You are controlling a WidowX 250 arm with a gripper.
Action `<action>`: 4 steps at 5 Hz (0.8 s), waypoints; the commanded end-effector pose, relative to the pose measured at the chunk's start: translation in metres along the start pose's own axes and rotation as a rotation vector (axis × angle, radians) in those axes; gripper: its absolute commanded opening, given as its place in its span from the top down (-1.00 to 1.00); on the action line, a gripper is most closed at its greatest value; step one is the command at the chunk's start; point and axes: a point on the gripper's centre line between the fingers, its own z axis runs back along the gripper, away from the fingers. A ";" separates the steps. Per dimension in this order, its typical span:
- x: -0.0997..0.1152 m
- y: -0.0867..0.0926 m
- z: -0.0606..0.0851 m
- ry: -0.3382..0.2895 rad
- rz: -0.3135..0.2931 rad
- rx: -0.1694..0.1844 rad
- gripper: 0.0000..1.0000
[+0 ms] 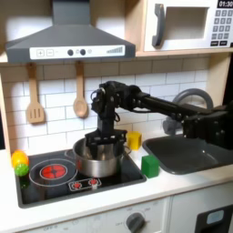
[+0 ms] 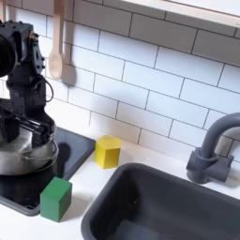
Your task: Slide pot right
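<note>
While my open jaws hang inside the pot [image 1: 97, 157], it sits on the stove's [image 1: 55, 189] right burner in the first exterior view. Judging by that, the slide is still going on; the pot has further to go right.

The first exterior view stands in front of the toy kitchen, a bit far back and a bit high, and looks straight at the tiled wall, so it takes in the hood [image 1: 68, 36], the microwave [image 1: 187, 25], the stove [image 1: 77, 173] and the sink [image 1: 196, 153]. The second exterior view sits much nearer and looks down at a slant across the counter. Both exterior views share the stove's edge [image 2: 37, 202], the pot [image 1: 98, 157] [image 2: 23, 155], the yellow block [image 1: 134, 140] [image 2: 108, 150], the green block [image 1: 150, 166] [image 2: 55, 199], the sink [image 2: 159, 202] and the arm [image 1: 136, 98] [image 2: 23, 56].
</note>
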 end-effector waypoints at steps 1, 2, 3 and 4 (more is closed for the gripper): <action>0.001 -0.022 0.001 0.001 -0.036 -0.010 -1.00; 0.001 -0.032 0.001 0.002 -0.054 -0.014 -1.00; 0.001 -0.041 0.003 -0.002 -0.072 -0.014 -1.00; -0.001 -0.046 0.002 0.003 -0.087 -0.012 -1.00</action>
